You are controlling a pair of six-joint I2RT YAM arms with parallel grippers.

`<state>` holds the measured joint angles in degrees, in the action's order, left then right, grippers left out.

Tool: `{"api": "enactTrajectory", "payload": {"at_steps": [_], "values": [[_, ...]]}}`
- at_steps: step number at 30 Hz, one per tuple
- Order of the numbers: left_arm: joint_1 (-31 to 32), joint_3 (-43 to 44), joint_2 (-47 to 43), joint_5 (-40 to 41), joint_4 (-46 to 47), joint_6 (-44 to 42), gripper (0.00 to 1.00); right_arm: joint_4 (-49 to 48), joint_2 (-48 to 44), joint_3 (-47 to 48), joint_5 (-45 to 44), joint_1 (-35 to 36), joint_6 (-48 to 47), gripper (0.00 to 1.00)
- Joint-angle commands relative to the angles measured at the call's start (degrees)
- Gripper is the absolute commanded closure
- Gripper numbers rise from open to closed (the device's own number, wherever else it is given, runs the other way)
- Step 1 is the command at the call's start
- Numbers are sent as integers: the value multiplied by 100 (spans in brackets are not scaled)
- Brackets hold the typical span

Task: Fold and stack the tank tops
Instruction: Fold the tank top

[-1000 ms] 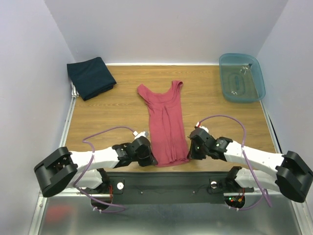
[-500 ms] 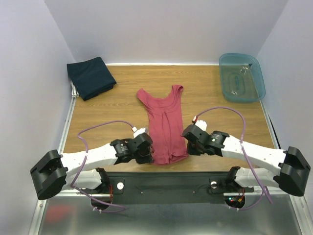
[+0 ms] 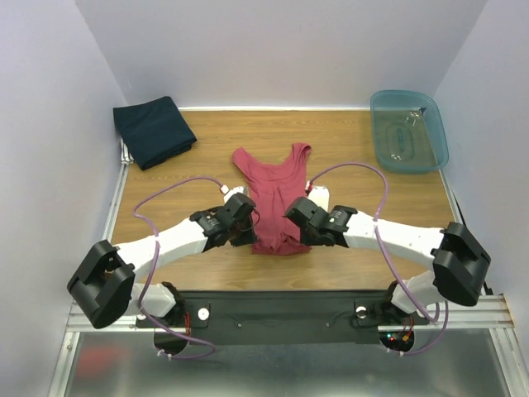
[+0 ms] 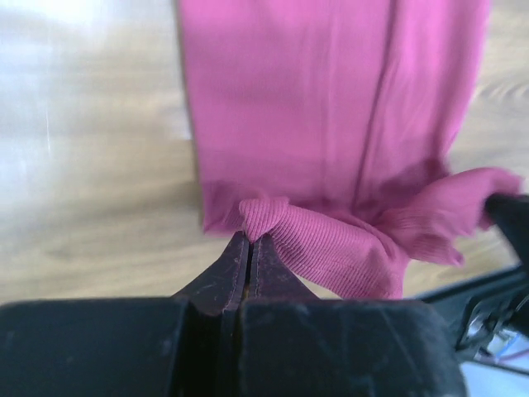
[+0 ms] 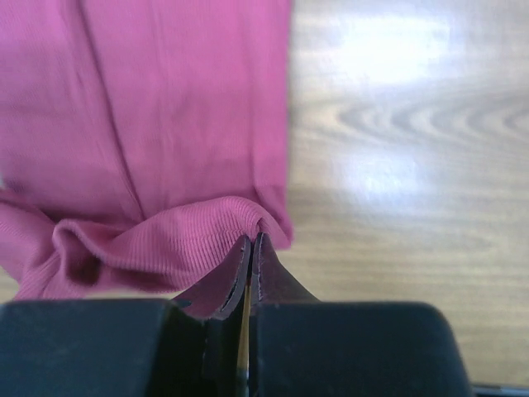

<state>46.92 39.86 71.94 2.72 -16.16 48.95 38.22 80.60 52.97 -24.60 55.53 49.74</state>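
**Maroon tank top (image 3: pixel 274 175) clamped at the hem by left gripper (image 4: pixel 250 246) and right gripper (image 5: pixel 251 246)**

The maroon tank top lies near the middle of the wooden table (image 3: pixel 182 188); neck and shoulder straps point toward the far edge; the upper body lies flat on the wood; the near end is gathered and rolled over onto the garment itself.

The left gripper has its jaws pressed together on the left corner of the hem; a small ridge of ribbed cloth is pinched at the tips. The right gripper has its jaws equally tight on the right corner of the hem; the cloth curls over the tips in a rounded fold.

In the top view the two grippers sit at either side of the garment's near end, close to each other; the bunched hem spans between them.

The navy tank top (image 3: pixel 153 131) lies as a folded square at the far left corner of the table, well apart from the maroon one.

A translucent blue tub (image 3: pixel 430 149) stands at the far right, beside the right wall; its contents are too small to identify.
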Motion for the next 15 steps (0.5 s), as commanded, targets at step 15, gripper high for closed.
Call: {"api": "enactTrajectory", "payload": {"at_steps": [15], "values": [[-797,1366,988,220,518,-1054,100,-789,931,1294,-871,-499,-842,100]]}}
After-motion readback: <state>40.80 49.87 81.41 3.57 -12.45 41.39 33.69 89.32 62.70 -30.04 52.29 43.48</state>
